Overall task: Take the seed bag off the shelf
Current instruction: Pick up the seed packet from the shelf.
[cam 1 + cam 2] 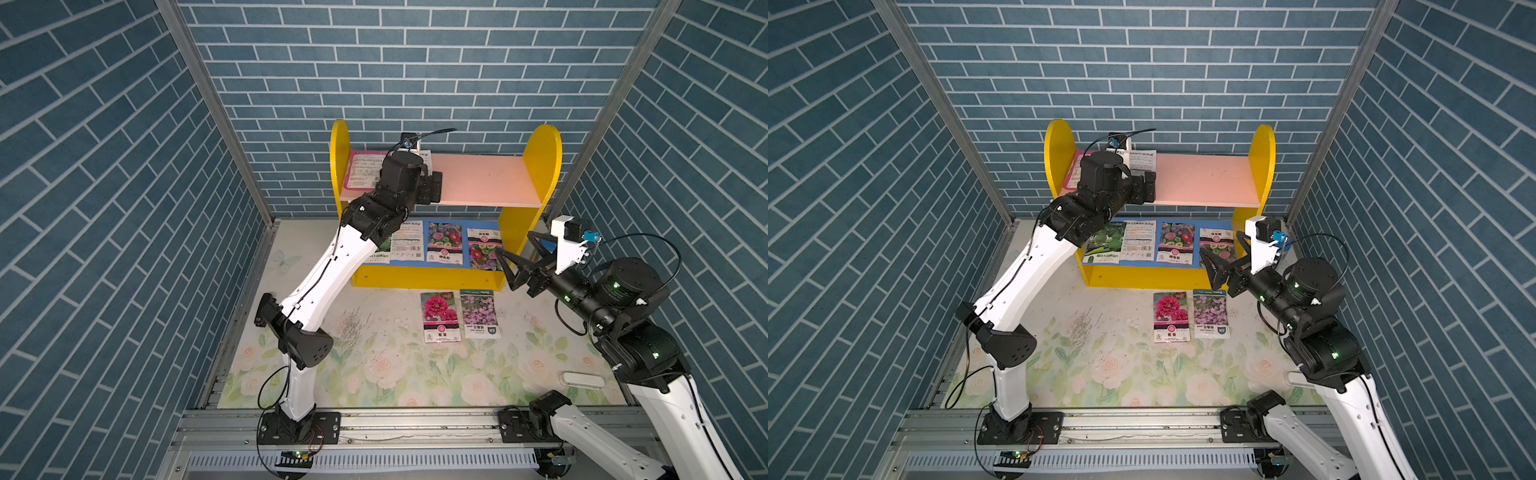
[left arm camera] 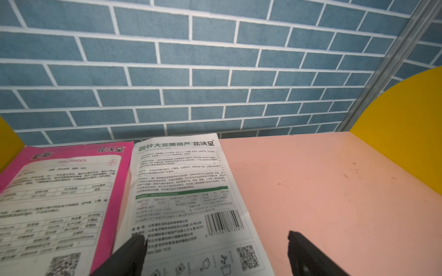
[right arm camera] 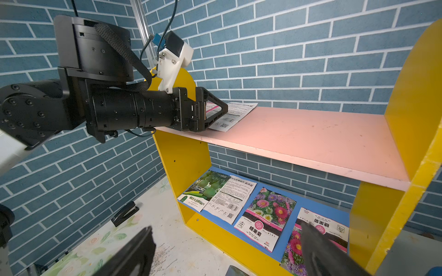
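Note:
The shelf point(image 1: 490, 178) has yellow sides, a pink upper board point(image 3: 311, 133) and a blue lower board. On the upper board a white seed bag point(image 2: 184, 191) lies print side up beside a pink seed bag point(image 2: 59, 191). My left gripper point(image 2: 215, 239) hovers open over the near end of the white bag. One fingertip point(image 2: 137, 241) is at the bag's edge, the other over bare board. Several more seed bags point(image 1: 444, 243) lie on the lower board. My right gripper point(image 3: 227, 231) stands open in front of the lower board's right end, holding nothing.
Two flower seed bags point(image 1: 439, 316) point(image 1: 480, 313) lie on the floral table in front of the shelf. A black stapler point(image 3: 125, 213) sits near the left wall and a white oblong object point(image 1: 582, 379) at the front right. Brick-pattern walls close in on three sides.

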Controlling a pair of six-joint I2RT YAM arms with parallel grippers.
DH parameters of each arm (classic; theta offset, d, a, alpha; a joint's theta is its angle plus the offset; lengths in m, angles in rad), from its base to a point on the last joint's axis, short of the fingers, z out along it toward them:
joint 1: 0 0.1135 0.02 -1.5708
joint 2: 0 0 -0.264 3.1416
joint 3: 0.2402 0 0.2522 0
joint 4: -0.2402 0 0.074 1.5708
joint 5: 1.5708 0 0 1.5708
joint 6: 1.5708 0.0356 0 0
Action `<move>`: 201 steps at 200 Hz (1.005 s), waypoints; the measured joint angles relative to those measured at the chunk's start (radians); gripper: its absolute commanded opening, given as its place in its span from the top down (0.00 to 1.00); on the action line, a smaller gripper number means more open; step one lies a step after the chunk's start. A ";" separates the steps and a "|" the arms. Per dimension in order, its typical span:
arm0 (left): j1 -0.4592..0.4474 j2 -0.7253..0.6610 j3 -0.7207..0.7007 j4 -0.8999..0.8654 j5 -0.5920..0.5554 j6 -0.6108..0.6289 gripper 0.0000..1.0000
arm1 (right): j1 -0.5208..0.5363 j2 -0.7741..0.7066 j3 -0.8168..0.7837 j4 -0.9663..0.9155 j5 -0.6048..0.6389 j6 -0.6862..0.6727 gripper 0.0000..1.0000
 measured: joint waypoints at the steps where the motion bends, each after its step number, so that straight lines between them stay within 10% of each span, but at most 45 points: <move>1: 0.000 0.001 0.002 0.000 -0.002 0.001 0.06 | 0.000 0.000 0.000 0.000 0.000 0.000 0.04; 201: -0.014 0.056 0.034 -0.055 0.029 0.014 0.09 | 0.000 0.005 0.001 -0.001 0.000 0.000 0.03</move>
